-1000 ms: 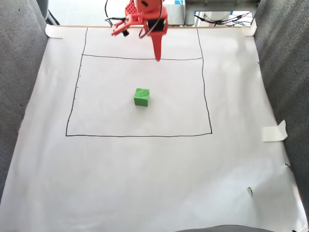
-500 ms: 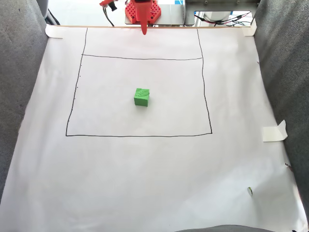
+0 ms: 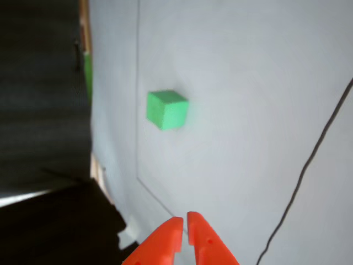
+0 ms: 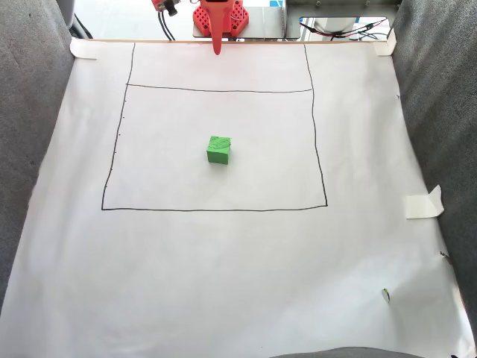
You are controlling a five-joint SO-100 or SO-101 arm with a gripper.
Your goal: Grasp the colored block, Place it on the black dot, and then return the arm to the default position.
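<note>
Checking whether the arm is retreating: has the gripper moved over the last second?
Yes. In the fixed view the gripper has pulled back from the inner drawn line to the paper's top edge; the block stayed put.

Fixed view: bright, even daylight-type light on white paper (image 4: 223, 268), sharp focus, v. little shadow; faint soft shade under green block (image 4: 218, 150). Top edge near washed out w/ glare. Other view: dimmer, bluish cast, soft and blurry overall; block (image 3: 166, 110) edges fuzzy, orange gripper (image 3: 183, 221) tips out of focus, left side falls to near-black.
</note>
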